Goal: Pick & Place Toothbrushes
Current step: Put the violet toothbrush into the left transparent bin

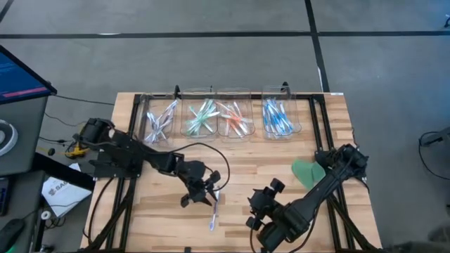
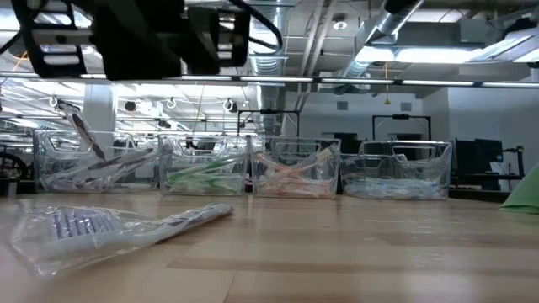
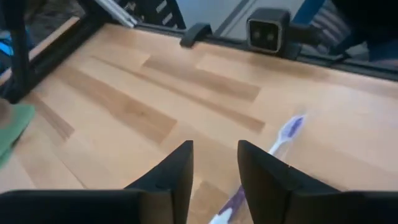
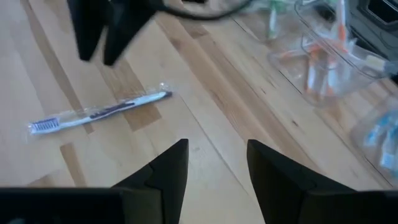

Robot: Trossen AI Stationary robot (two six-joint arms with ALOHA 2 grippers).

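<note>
Where the purple-and-white toothbrush in its clear wrapper [image 1: 213,215] lies flat on the pale wooden table [image 1: 162,218], we find no lettering we can read. Our left gripper [image 1: 206,191] hangs well above its handle end, fingers [image 3: 174,171] slightly apart and empty. Nearby, our right gripper [image 1: 261,208] hovers, fingers likewise parted, holding nothing. Four clear plastic bins [image 1: 219,116] of colour-sorted toothbrushes line the far edge.

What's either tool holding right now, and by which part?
Nothing. The left tool stands empty above the wrapped purple toothbrush lying on the table; the right tool is empty too.
</note>
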